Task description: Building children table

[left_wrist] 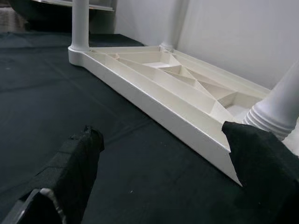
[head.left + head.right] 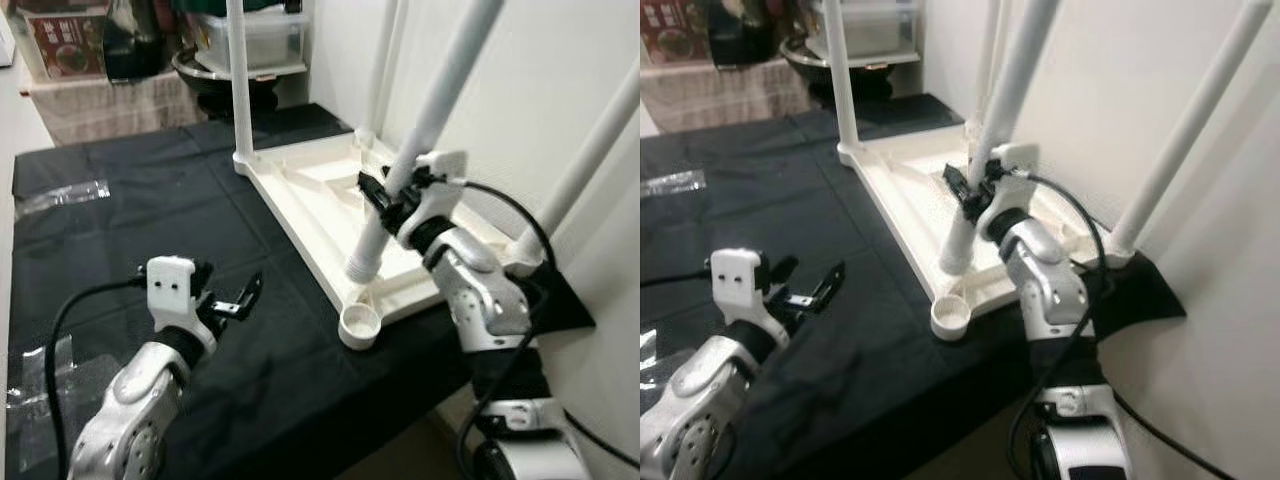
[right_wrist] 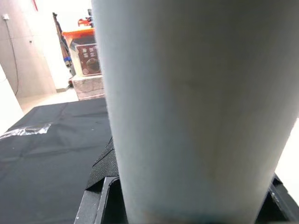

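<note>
1. The tabletop (image 2: 150, 230) is being covered by a black cloth, set against a white wall (image 2: 520, 90).
2. The inverted white children table (image 2: 320, 205) is being supported on the cloth beside the wall.
3. A loose table leg (image 2: 420, 140) is being clamped in the right gripper (image 2: 395, 195) jaws, tilted, near an empty corner socket (image 2: 360, 325).
4. The left gripper (image 2: 232, 300) is being held above the cloth, jaws wide.
5. Storage boxes (image 2: 255, 35) are being kept behind.

Head eyes look down on one shared scene — each wrist camera close, the left facing the white tabletop (image 1: 154, 88), the right the held leg.
</note>
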{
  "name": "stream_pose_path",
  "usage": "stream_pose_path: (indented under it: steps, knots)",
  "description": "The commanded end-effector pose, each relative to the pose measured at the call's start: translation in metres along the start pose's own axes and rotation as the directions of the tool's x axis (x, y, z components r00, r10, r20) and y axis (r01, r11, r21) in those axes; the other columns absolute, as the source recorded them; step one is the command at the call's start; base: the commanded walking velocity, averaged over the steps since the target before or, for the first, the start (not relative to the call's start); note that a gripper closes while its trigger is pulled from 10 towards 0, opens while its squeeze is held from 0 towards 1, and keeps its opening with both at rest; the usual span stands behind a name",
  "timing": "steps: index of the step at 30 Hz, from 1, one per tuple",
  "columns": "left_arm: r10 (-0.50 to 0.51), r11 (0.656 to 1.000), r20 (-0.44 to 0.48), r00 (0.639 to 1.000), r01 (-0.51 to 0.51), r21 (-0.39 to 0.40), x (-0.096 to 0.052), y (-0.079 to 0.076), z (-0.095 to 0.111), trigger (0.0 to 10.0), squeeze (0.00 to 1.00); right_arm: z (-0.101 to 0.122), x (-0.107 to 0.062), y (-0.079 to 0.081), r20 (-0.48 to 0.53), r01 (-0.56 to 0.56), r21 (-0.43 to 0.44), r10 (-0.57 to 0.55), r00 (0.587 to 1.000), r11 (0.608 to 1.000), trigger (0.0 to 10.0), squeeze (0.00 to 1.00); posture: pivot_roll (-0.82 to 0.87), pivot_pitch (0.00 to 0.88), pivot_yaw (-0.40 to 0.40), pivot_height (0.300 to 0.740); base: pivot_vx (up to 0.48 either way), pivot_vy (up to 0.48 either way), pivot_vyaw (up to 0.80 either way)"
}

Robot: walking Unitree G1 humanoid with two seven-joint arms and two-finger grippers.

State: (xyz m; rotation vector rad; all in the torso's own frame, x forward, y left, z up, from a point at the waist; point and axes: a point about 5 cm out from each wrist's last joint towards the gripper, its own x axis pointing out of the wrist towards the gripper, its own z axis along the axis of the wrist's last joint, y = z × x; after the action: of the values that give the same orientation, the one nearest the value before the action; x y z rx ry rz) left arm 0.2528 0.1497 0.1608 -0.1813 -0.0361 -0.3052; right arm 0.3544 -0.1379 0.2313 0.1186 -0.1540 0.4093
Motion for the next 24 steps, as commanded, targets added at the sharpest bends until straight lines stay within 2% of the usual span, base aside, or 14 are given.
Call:
stream_pose_path:
  steps: [1, 9, 12, 20, 24]
  knots:
    - [-0.007, 1.0, -0.029, 1.0, 0.007, 0.006, 0.001, -0.003, -0.005, 10.0, 0.0, 0.002, -0.002, -0.003, 0.003, 0.009, 0.003, -0.009, 1.0, 1.0, 10.0, 0.0, 0.05, 0.0, -0.066, 0.74, 0.0, 0.0, 0.0]
    - [-0.006, 0.997, -0.059, 0.998, 0.011, 0.08, 0.003, -0.005, -0.009, 10.0, 0.0, 0.002, -0.002, -0.003, -0.006, -0.01, 0.005, 0.01, 1.0, 1.0, 10.0, 0.0, 0.05, 0.0, -0.067, 0.74, 0.0, 0.0, 0.0]
    - [-0.005, 0.997, -0.064, 0.998, 0.011, 0.083, 0.003, -0.006, -0.012, 10.0, 0.0, 0.003, -0.002, -0.001, -0.005, -0.041, -0.002, 0.041, 0.999, 0.999, 10.0, 0.0, 0.04, 0.0, -0.067, 0.74, 0.0, 0.0, 0.0]
    - [0.013, 0.996, -0.068, 0.998, -0.007, 0.089, 0.002, -0.004, -0.014, 10.0, 0.0, 0.003, -0.001, 0.006, -0.014, -0.09, -0.014, 0.089, 0.996, 0.996, 10.0, 0.0, 0.05, 0.0, -0.074, 0.74, 0.125, -0.397, 0.0]
    - [0.028, 0.997, -0.06, 0.998, -0.023, 0.079, 0.002, -0.003, -0.015, 10.0, 0.0, 0.002, 0.0, 0.011, -0.021, -0.126, -0.02, 0.126, 0.992, 0.992, 10.0, 0.0, 0.05, 0.0, -0.076, 0.74, 0.0, 0.0, 0.0]
